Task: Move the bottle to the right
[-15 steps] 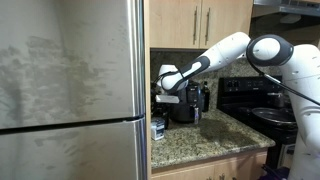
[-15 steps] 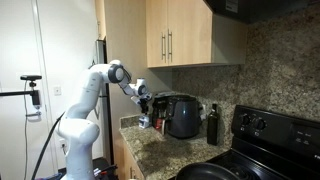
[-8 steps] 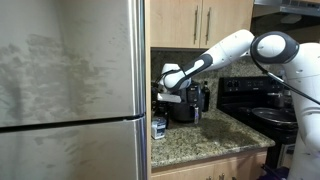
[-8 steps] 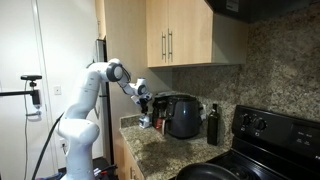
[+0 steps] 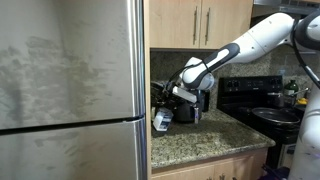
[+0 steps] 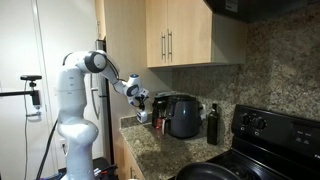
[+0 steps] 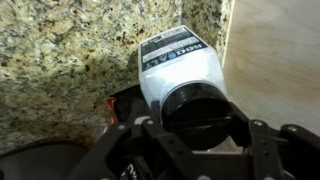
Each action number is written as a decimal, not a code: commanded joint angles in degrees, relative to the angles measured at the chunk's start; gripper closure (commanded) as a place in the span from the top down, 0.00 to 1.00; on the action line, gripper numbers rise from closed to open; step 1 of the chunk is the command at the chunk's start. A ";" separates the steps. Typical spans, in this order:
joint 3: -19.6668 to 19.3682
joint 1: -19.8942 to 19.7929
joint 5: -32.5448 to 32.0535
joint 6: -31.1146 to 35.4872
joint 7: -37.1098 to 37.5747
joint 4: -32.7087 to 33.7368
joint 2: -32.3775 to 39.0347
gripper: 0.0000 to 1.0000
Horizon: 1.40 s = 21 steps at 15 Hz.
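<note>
Pincer (image 7: 200,128) clenched around the white plastic bottle with a black cap (image 7: 178,70), just beside the steel refrigerator (image 5: 70,90) above the speckled granite table (image 5: 215,135). Grasp looks done; carrying it away from the refrigerator is left.

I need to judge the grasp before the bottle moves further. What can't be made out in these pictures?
- Wrist view: the gripper is dark and blurred against the black cap of the bottle, so contact is unclear.
- Exterior view: the bottle is too small; its label is unreadable.
- Exterior view: the black appliance hides the counter behind it.
</note>
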 commanded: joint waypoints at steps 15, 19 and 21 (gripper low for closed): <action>1.03 -16.38 -5.66 -5.92 22.25 -25.04 -28.86 0.38; -1.93 -23.66 -8.33 -20.36 27.49 -26.81 -39.22 0.38; -4.09 -27.46 -9.44 -25.14 29.57 -26.87 -43.24 0.38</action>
